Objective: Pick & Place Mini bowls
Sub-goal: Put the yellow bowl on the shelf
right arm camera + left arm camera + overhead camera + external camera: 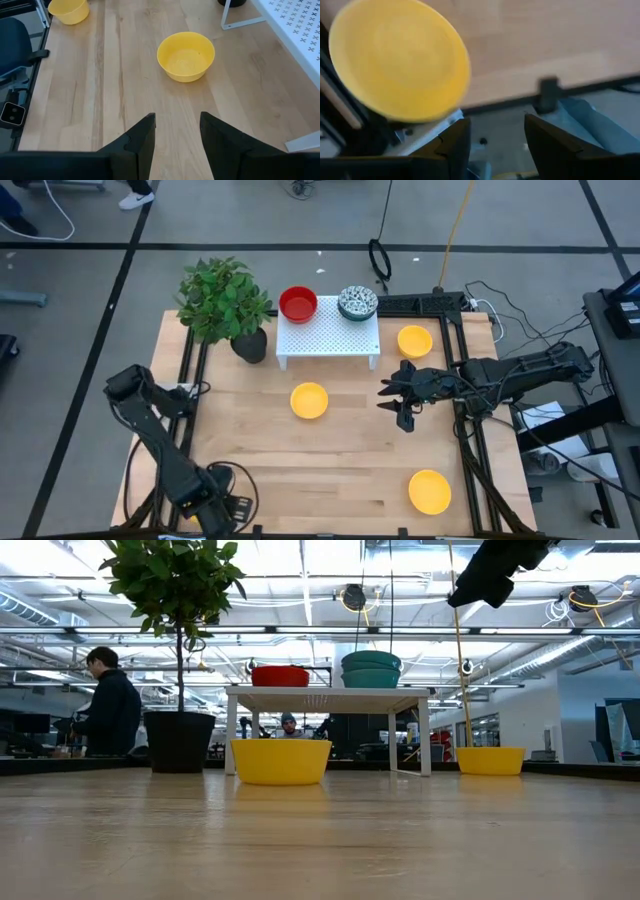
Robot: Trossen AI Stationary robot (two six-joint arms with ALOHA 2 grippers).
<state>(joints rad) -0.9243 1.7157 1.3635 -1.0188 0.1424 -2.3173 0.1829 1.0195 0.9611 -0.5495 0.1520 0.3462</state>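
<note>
Three mini bowls sit on the white perforated stand [328,335]: a red one [298,304] and two stacked teal ones, the top one patterned inside [357,302]. Yellow bowls rest on the table at its middle [309,400], far right [414,340] and near right [429,491]. Another yellow bowl [67,10] lies by the left frame rail and shows close in the left wrist view [395,60]. My right gripper [388,395] hangs open above the table, right of the middle bowl [186,56], fingers pointing at it. My left gripper [495,140] is open, beside that left bowl and apart from it.
A black pot with a leafy plant [225,305] stands at the table's far left, beside the stand. Black frame rails run along the left [190,430] and right [465,430] sides. Bare wood lies between the middle bowl and the near edge. A person [110,705] is behind the table.
</note>
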